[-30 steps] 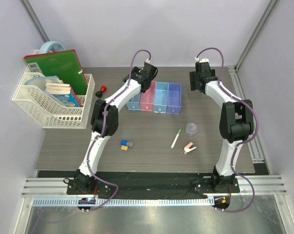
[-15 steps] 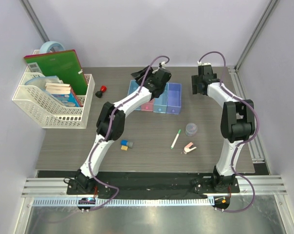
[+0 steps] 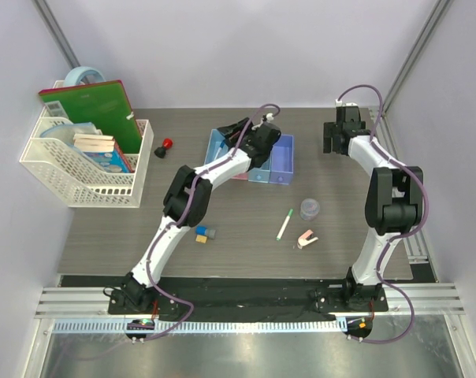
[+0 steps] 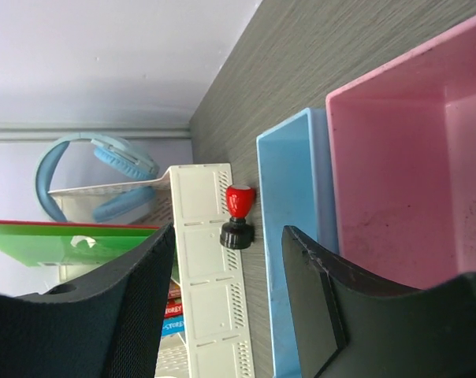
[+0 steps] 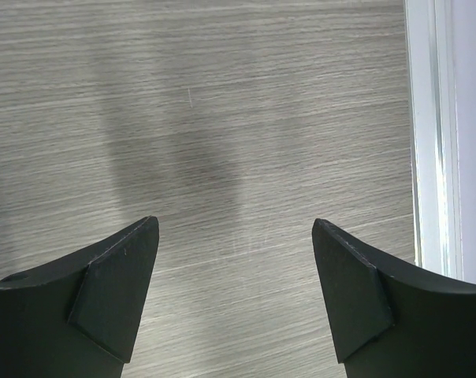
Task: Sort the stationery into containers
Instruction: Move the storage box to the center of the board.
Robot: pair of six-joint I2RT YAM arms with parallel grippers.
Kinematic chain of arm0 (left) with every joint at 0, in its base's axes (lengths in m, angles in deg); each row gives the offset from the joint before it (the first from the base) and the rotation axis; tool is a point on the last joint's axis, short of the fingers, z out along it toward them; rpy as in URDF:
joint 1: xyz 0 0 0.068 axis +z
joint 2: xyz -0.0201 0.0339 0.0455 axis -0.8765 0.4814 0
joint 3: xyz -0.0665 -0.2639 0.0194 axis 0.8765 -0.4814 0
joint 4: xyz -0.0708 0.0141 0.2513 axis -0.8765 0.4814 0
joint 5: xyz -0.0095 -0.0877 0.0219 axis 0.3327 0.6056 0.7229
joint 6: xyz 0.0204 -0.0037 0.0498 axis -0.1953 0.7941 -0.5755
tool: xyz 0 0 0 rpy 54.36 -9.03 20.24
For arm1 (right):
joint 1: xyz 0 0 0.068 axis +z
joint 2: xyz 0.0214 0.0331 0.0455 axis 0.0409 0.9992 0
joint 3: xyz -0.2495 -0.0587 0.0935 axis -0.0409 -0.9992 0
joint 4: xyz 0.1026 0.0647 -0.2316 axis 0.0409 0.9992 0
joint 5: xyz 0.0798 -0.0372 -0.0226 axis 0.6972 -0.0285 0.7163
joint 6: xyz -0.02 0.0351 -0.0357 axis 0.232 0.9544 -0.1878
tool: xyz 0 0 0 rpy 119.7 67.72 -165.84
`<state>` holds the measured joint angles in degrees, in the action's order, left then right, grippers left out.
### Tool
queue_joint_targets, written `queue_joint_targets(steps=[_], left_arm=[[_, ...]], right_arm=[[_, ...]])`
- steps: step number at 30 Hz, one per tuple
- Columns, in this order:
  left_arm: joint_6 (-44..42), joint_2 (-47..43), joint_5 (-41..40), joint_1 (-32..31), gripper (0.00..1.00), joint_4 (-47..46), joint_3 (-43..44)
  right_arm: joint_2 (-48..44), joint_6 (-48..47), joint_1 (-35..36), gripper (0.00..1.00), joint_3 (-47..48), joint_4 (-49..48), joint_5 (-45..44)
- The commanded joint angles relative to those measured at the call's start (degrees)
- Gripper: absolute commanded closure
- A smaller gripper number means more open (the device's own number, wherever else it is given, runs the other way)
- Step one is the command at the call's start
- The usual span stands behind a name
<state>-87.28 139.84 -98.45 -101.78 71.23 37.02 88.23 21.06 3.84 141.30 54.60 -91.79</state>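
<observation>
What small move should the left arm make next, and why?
Probably swing the left gripper from over the bins toward the red knob: it is open and empty, and the knob sits unsorted just left of them.

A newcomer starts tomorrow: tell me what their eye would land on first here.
The left gripper, open, hangs over the row of coloured bins at the table's far middle. A green book stands in the white mesh basket at far left. A pen, tub, clip and blocks lie loose on the near half.
</observation>
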Motion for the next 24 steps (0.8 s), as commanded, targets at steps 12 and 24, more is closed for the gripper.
queue_joint_targets(steps=[12,24], left_arm=[[19.0,1.68,11.4,0.48,0.45,19.04,6.35],[18.47,-8.77,10.7,3.29,0.43,13.59,8.91]], right_arm=[[-4.38,1.03,0.0,0.16,-0.13,-1.28,1.5],[-1.48,0.94,0.61,0.17,-0.3,1.18,4.4]])
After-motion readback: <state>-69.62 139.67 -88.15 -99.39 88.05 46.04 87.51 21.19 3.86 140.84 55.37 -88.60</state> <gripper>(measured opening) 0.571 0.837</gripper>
